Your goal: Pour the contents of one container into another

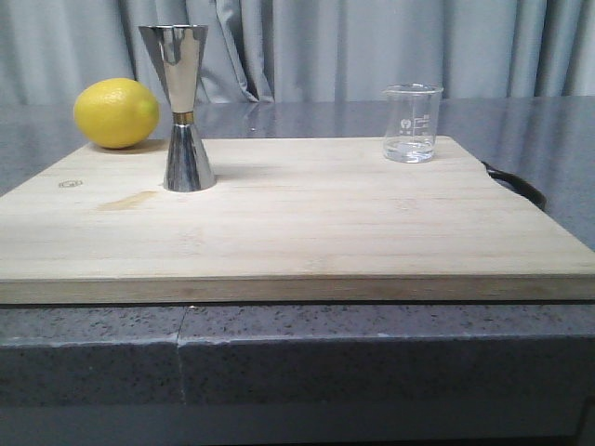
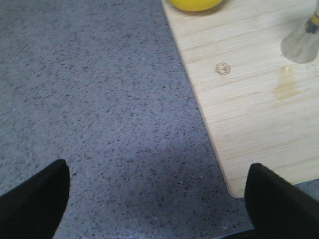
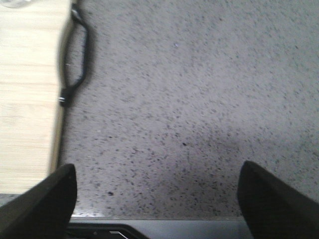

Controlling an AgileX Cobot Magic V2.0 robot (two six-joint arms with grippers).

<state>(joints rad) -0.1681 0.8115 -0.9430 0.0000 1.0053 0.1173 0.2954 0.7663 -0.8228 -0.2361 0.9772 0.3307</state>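
On the wooden board [image 1: 297,232], a lemon [image 1: 116,112] just beside the jigger [image 1: 184,107], beaker [image 1: 411,123] well apart, both hands released

A grey speckled stone counter [image 1: 279,348] is seen carrying everything, with a seam visible in its front edge. Directly on it a pale wooden cutting board [image 1: 297,232] is laid flat, a black handle [image 1: 516,181] being fixed at its right end. A small hexagon mark [image 2: 223,68] is stamped near the board's left end. On the board a lemon [image 1: 116,112], a steel jigger [image 1: 186,107] and a clear beaker [image 1: 412,123] are set upright, the beaker well apart.
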